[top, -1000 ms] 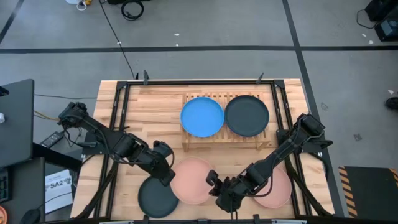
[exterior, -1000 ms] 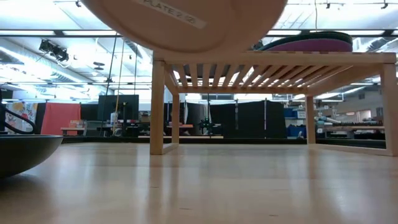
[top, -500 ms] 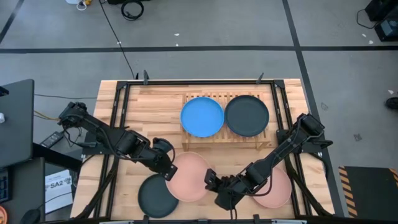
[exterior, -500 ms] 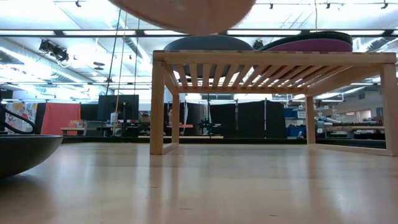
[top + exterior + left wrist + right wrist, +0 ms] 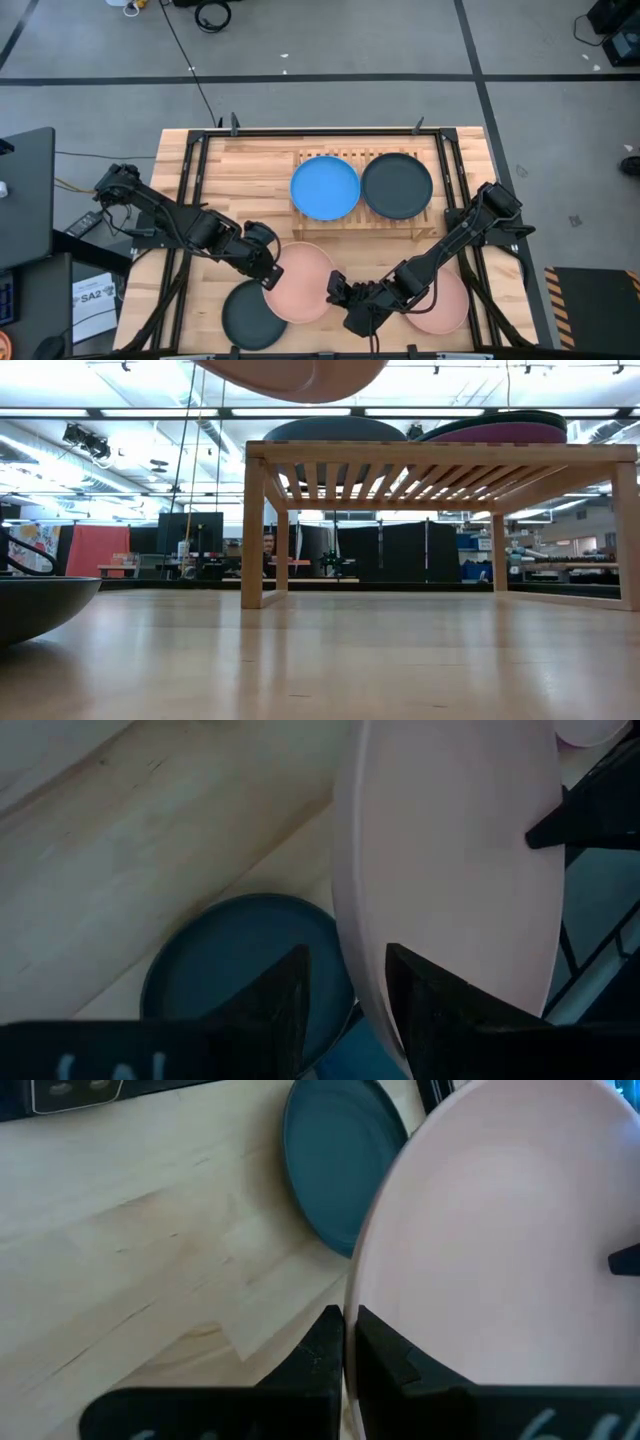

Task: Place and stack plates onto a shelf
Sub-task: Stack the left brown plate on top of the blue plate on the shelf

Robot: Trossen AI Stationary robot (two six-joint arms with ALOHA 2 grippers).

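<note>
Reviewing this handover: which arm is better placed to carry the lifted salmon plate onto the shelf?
Left, probably. The right gripper pinches the raised salmon plate and the left gripper is still closing on the opposite rim, but the left sits nearer the shelf and its blue plate.

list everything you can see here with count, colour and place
table: 1, light wood, under both arms
shelf: 1, pale slatted wood, far middle of the table
blue plate: 1, bright blue, shelf's left half
dark plate: 1, charcoal, shelf's right half, on a purple plate
teal plate: 1, dark teal, on the table near the left front corner
held pink plate: 1, salmon pink, lifted off the table between both arms
second pink plate: 1, salmon pink, on the table at front right
left end effector: closing on the held plate's left rim
right end effector: shut on its right rim
</note>
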